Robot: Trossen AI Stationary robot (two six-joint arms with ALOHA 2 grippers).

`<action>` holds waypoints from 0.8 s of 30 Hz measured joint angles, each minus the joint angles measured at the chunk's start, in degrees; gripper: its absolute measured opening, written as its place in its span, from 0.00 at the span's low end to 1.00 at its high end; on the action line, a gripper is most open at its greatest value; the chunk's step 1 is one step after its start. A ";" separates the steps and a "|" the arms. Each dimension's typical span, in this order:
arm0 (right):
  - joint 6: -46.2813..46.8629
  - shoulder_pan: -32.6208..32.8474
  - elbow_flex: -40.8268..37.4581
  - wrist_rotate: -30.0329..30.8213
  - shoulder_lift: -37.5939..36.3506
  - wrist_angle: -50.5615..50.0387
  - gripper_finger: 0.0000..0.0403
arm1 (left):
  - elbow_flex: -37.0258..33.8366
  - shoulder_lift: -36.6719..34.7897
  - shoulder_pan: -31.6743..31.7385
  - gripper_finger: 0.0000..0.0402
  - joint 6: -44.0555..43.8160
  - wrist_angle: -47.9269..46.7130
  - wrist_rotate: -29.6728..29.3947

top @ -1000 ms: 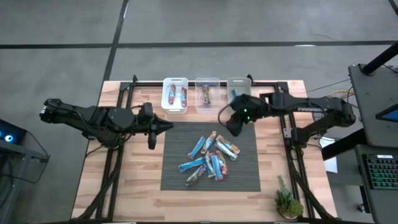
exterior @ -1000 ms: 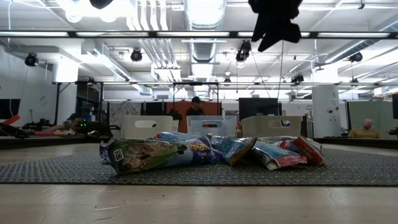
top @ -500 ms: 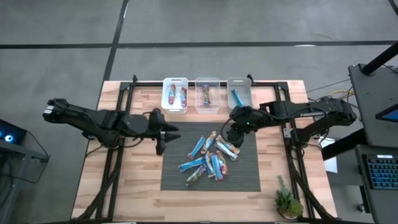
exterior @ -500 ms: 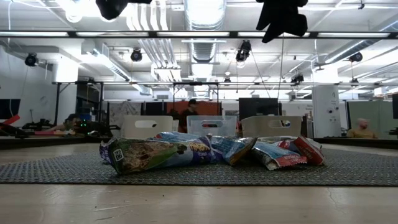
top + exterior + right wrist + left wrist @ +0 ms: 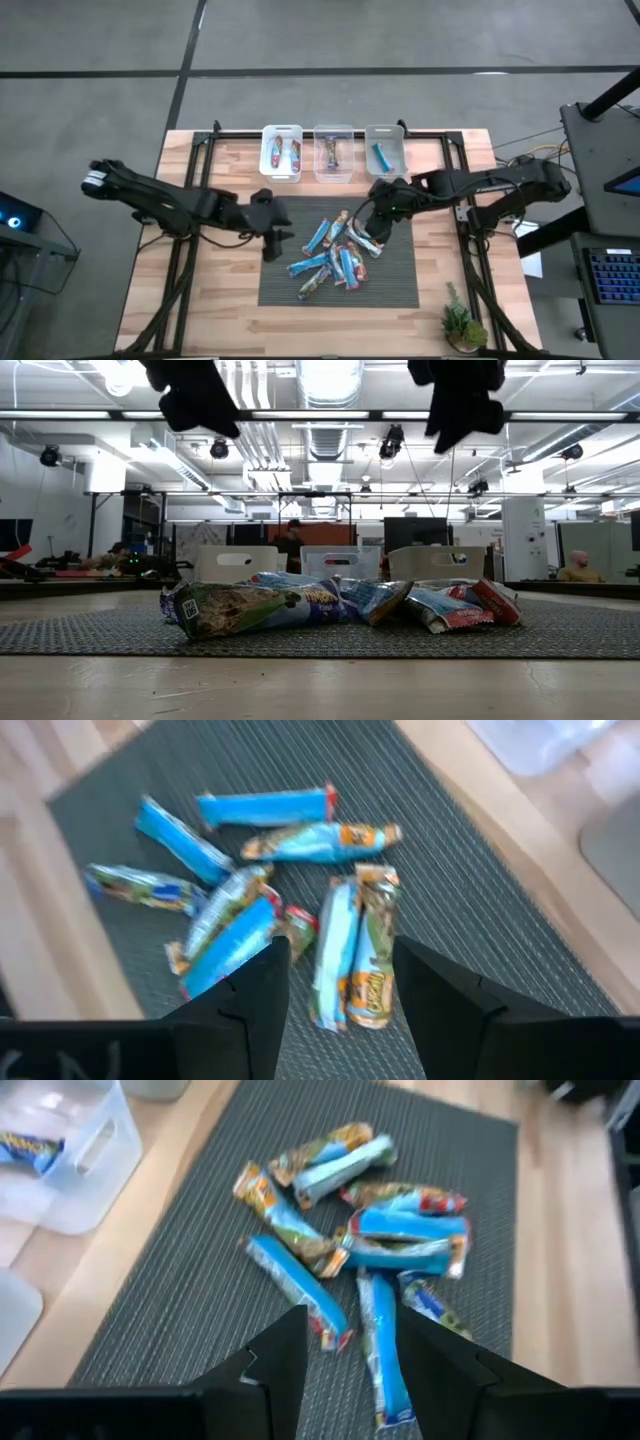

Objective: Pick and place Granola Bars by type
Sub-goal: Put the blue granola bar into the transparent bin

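- A wooden counter (image 5: 200, 290) carries a dark woven mat (image 5: 400, 290) at its centre, seen from overhead.
- Two dark arms reach in from either side; neither holds anything.
- The left gripper (image 5: 275, 243) hangs over the mat's left edge, just beside the pile, its jaws released with an empty gap between the fingers (image 5: 285, 1365).
- The right gripper (image 5: 378, 222) hangs above the pile's upper right end, jaws likewise parted and empty, fingers (image 5: 262, 985) framing the wrappers below.
- Three small bins stand in a row along the far edge of the counter: a white bin (image 5: 282, 153) with two red-printed bars, a clear middle bin (image 5: 333, 154) with one darker bar, and a clear right bin (image 5: 384, 150) with one blue bar.
- The Granola Bars (image 5: 335, 255) still loose lie heaped on the mat, mostly blue wrappers, some overlapping, a few with orange or red print.
- A small potted plant (image 5: 462, 325) sits at the counter's near right corner.
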 joint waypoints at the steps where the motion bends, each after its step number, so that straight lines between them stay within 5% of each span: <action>1: 0.14 0.01 -0.57 -0.07 0.34 -0.01 0.42 | 0.00 0.68 0.11 0.34 0.00 0.00 0.00; 24: 2.03 0.24 -6.83 -0.68 9.85 0.67 0.42 | 0.00 11.81 2.71 0.34 -2.32 -2.85 1.86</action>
